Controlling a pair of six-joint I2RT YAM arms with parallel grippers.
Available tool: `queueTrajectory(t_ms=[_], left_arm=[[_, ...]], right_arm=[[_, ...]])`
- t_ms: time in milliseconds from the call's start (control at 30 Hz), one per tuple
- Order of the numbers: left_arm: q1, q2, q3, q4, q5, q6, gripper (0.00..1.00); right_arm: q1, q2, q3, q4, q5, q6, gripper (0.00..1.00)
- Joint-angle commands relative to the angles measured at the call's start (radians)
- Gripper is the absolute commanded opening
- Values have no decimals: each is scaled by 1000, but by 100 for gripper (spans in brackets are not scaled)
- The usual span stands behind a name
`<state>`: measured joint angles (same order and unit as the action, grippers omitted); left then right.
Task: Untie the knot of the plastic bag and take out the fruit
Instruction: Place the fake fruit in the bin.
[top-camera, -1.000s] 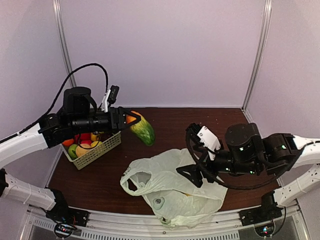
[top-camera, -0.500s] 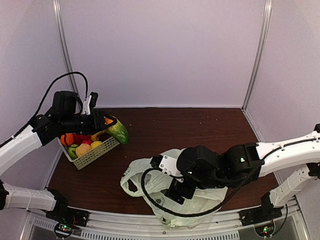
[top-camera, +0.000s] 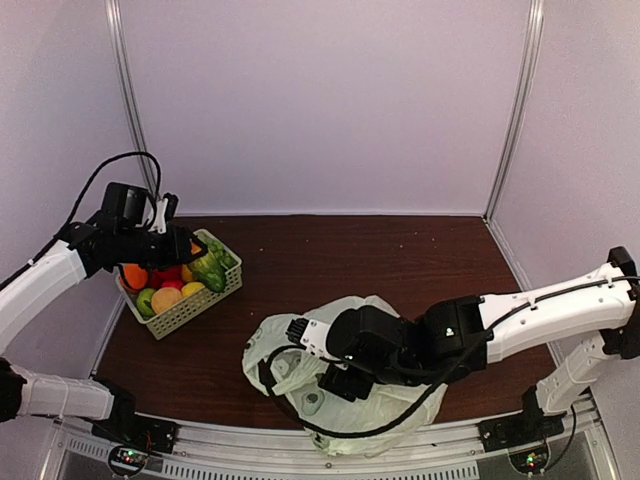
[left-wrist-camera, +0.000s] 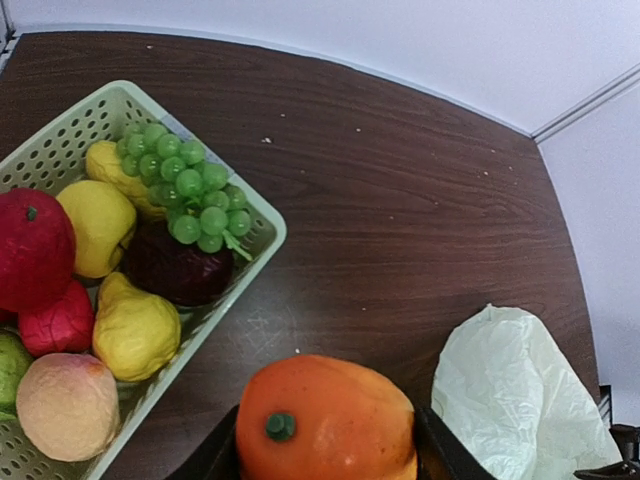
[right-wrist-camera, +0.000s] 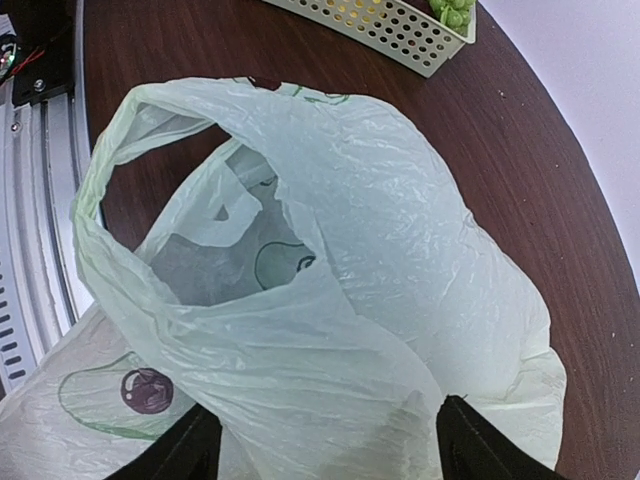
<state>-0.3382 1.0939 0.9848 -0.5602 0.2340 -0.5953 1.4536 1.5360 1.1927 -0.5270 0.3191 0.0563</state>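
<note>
Now the left tool (left-wrist-camera: 328, 452), gripping an orange-green fruit (left-wrist-camera: 322, 405), swings to the basket (left-wrist-camera: 266, 232) while the right tool (right-wrist-camera: 325, 440), jaws apart, drops onto the plastic bag (right-wrist-camera: 400, 230) for more.

Overhead camera faces the whole table (top-camera: 400, 260); both close wrist cameras share the plastic bag (right-wrist-camera: 400, 250).

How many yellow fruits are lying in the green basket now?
3 yellow fruits. One lies partly under the grapes, one beside the big red fruit, one against the basket rim by the dark fruit. More may be hidden.
</note>
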Motion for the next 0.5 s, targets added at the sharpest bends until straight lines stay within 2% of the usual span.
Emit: queueTrajectory(t_ms=[0,67,100,200,233,467], left_arm=[[55,43,59,-70,-106,104,43],[63,63,72,-90,-159,127,43],[64,75,78,-98,-187,137,43],[66,109,87,-117,-298,158,43],[68,120,84,-112,-327,165,43],[70,224,140,-66,-393,218,43]], right_arm=[[3,33,43,29,82,10,66],[0,40,53,40,104,23,46],[-3,41,56,47,114,29,31],[-10,35,59,66,147,51,4],[-14,32,60,71,153,58,0],[-34,-6,44,84,184,109,0]])
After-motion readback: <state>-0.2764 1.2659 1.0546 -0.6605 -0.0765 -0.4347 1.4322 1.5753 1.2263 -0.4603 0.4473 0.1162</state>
